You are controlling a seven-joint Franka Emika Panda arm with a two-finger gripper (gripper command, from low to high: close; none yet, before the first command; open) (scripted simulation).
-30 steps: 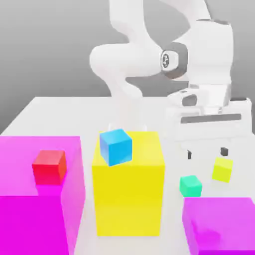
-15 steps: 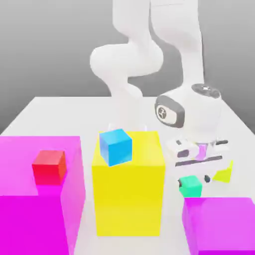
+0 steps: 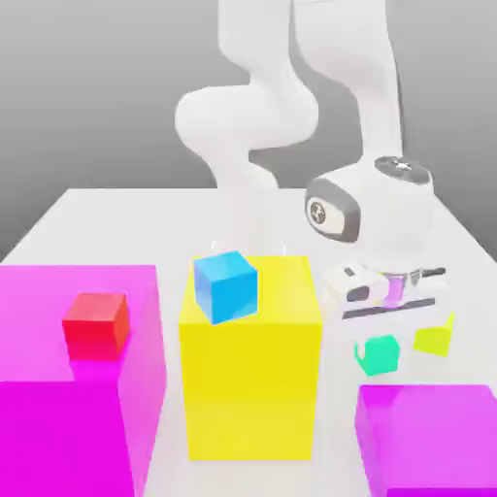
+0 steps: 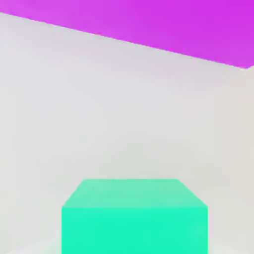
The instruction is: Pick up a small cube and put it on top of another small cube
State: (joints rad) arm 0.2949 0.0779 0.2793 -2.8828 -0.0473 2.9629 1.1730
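Observation:
The small cube (image 3: 381,357), plain teal-green, sits just under my hand at the exterior view's right, a little above the white table (image 3: 116,218). My gripper (image 3: 380,347) is shut on the small cube, with the fingers down at its sides. In the hand view the same small cube (image 4: 134,218) fills the near edge. A small yellow-green cube (image 3: 435,335) lies close beside it, further toward the exterior view's right, apart from the gripper.
A big yellow block (image 3: 250,379) carries a small blue cube (image 3: 225,286). A big magenta block (image 3: 58,408) at the exterior view's left holds a red cube (image 3: 95,325). Another magenta block (image 3: 432,437) (image 4: 149,25) stands just in front of the held cube.
The hand dropped from high above the table down over the teal-green cube. Its fingers closed on the cube, which now sits slightly higher and further right than half a second ago.

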